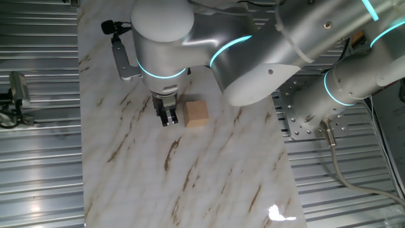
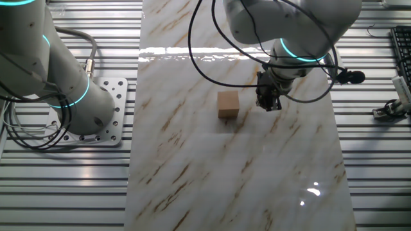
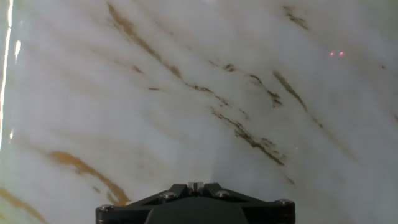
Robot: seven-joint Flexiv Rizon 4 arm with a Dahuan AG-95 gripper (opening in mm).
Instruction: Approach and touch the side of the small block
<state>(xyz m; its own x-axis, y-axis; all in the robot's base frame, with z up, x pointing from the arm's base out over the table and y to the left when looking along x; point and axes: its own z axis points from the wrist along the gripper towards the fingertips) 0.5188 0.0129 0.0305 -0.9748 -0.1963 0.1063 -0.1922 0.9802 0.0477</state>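
The small block (image 1: 197, 113) is a light-tan wooden cube resting on the marble tabletop (image 1: 209, 177). It also shows in the other fixed view (image 2: 228, 104). My gripper (image 1: 168, 118) hangs low over the table just left of the block, with a narrow gap between its black fingers and the block's side. In the other fixed view the gripper (image 2: 268, 102) is to the block's right, a little apart from it. The fingers are pressed together and hold nothing. The hand view shows only marble below the shut fingertips (image 3: 196, 185); the block is out of its sight.
The marble top is a long strip with ribbed metal flooring on both sides (image 1: 38, 158). The arm's base plate (image 2: 96, 122) stands beside the strip. A small fixture (image 1: 16, 95) stands off the table edge. Cables (image 2: 212, 64) loop above the far end.
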